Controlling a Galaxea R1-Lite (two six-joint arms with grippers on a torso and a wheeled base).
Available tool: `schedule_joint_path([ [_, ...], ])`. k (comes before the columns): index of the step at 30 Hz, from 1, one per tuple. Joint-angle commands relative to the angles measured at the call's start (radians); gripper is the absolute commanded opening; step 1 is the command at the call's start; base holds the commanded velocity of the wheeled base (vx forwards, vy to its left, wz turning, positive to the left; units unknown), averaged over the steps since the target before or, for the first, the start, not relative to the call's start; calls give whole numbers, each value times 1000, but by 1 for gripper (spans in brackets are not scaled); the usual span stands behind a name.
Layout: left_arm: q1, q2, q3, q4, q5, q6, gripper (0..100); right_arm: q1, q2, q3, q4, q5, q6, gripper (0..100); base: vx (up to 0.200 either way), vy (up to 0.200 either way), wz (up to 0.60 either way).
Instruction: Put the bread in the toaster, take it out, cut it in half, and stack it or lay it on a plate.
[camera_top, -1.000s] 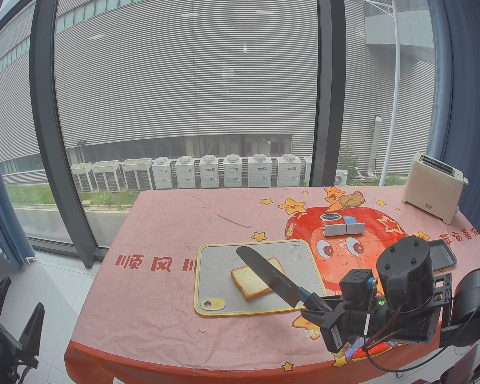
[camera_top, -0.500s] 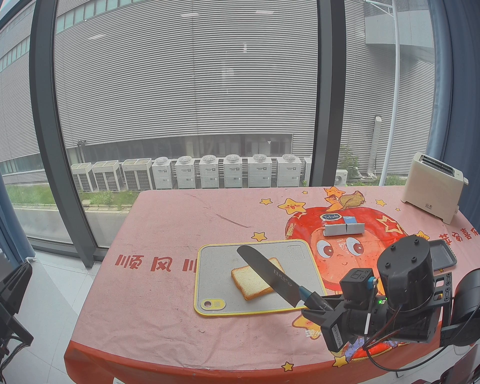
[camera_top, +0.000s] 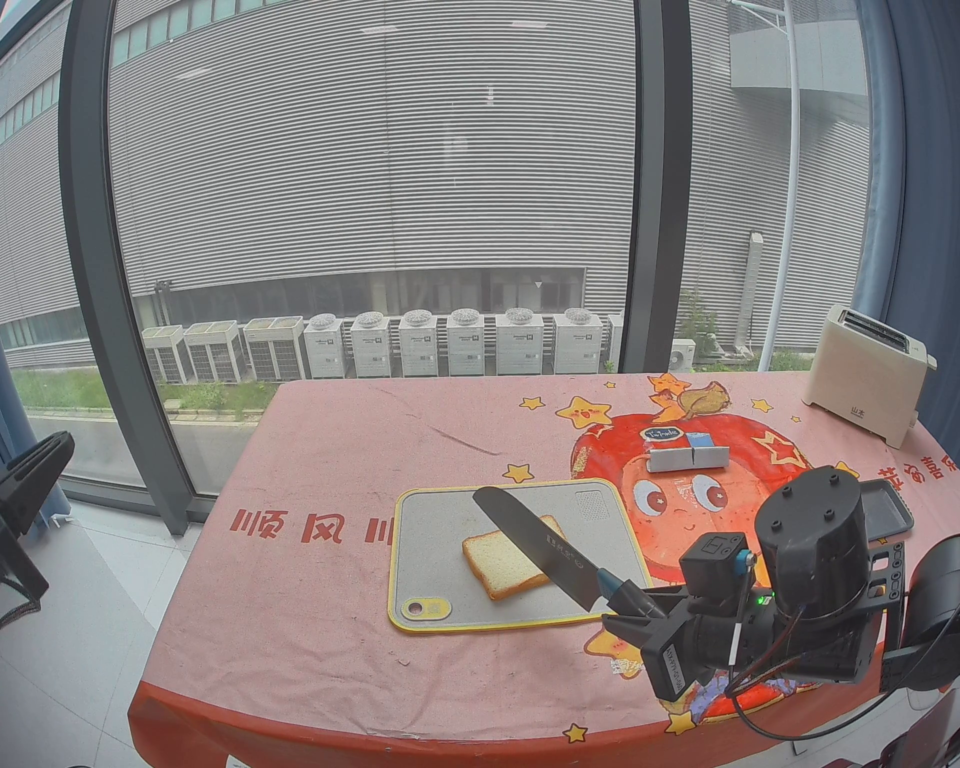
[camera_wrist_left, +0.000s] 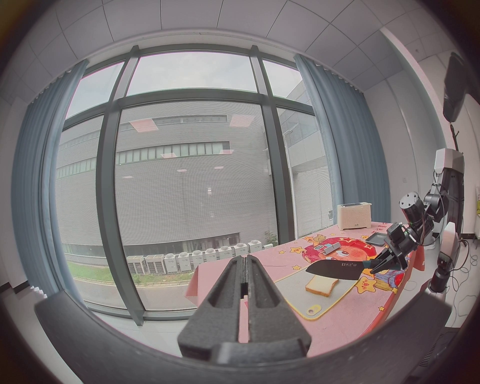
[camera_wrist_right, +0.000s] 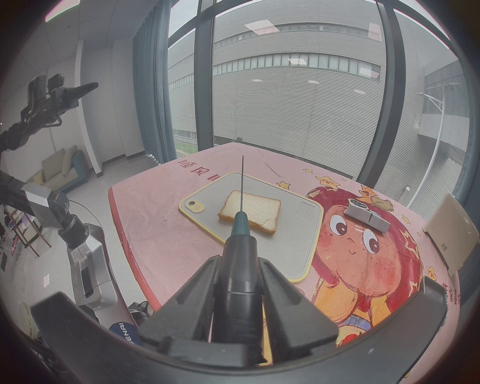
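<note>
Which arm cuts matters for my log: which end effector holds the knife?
The right end effector: shut on the knife, blade above the bread. The left end effector is shut and empty.

Table (camera_top: 320, 440): draped in a pink cartoon-print cloth. Bore a grey, yellow-rimmed cutting board (camera_top: 430, 530) near the front edge, a cream toaster (camera_top: 868, 375) at the far right corner, a small grey-and-blue block (camera_top: 688, 457) between them, and a dark tray (camera_top: 888, 508) by the right edge.
</note>
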Motion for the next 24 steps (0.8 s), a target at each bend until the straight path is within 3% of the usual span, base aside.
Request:
schedule_joint_path([
  [1, 0, 106, -48, 0, -18, 1, 0, 0, -1, -2, 0, 1, -2, 0, 0, 0, 0],
  [8, -1, 216, -53, -58, -26, 19, 0, 7, 9, -4, 0, 1, 0, 0, 0, 0, 0],
  [13, -37, 322, -73, -157, -26, 62, 0, 4, 9, -7, 0, 1, -2, 0, 0, 0, 0],
  [24, -153, 484, -199, -172, -19, 62, 0, 2, 14, -10, 0, 1, -2, 0, 0, 0, 0],
])
